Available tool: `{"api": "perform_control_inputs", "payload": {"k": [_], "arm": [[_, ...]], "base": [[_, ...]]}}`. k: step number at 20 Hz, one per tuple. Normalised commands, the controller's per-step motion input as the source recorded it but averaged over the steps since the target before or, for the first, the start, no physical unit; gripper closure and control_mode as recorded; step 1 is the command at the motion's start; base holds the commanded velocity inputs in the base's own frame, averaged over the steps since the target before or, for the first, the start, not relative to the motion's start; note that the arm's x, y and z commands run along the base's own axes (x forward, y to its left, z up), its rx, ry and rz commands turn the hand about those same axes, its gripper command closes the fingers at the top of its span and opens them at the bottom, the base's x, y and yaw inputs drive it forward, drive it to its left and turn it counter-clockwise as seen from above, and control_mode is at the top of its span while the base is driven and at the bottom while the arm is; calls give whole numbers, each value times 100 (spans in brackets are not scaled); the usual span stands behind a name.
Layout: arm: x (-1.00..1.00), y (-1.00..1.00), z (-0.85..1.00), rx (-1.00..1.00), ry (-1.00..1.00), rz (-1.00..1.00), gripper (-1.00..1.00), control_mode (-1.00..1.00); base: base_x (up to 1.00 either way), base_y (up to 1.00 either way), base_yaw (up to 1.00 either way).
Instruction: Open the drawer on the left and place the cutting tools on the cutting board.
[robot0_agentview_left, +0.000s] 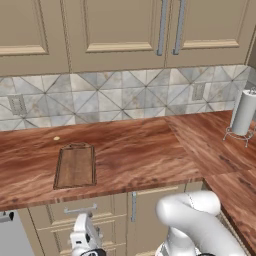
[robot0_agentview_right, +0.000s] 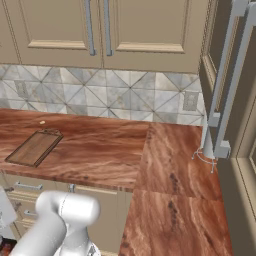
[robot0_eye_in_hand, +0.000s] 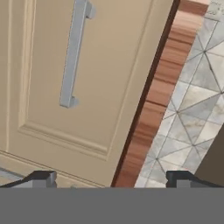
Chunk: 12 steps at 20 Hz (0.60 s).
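Down low in front of the cabinets, the gripper (robot0_eye_in_hand: 109, 177) faces the drawer (robot0_eye_in_hand: 65, 87), whose recessed beige front is closed and sits straight ahead of the fingertips (robot0_eye_in_hand: 41, 177), still some way off from them. In the hand view the two dark tips stand wide apart with nothing between them, so the gripper is released and holds nothing. The silver bar handle (robot0_eye_in_hand: 75, 52) lies beyond the tips and toward the left one; the view is rolled, so the bar runs almost up and down the picture. It is well clear of both fingers. To the right of the drawer front in that view runs the edge of the wooden counter (robot0_eye_in_hand: 153, 100), and past it the tiled backsplash (robot0_eye_in_hand: 192, 96).

From the left base camera the hand (robot0_agentview_left: 85, 240) sits at the bottom of the picture, below the counter edge and just under the drawer (robot0_agentview_left: 80, 209) and its handle (robot0_agentview_left: 80, 208). The cutting board (robot0_agentview_left: 75, 166) lies flat on the counter (robot0_agentview_left: 150, 150) above the hand, its small handle tab pointing toward the wall, and it carries nothing. A tiny yellowish speck (robot0_agentview_left: 56, 138) sits on the counter behind the board; what it is cannot be told. Far off to the gripper's right, a paper towel roll (robot0_agentview_left: 244, 114) stands upright on its wire holder in the counter corner.

The knife and peeler cannot be seen with the drawer shut.
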Motion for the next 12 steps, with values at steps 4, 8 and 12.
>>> {"api": "perform_control_inputs", "payload": {"k": [4, 8, 12], "arm": [[49, 20, -22, 2, -8, 1, -100, -100], [39, 20, -32, 7, -5, 3, -100, -100], [47, 10, -33, 9, -7, 4, -100, -100]], "base": [[0, 0, 0], [0, 0, 0], [0, 0, 0]]}}
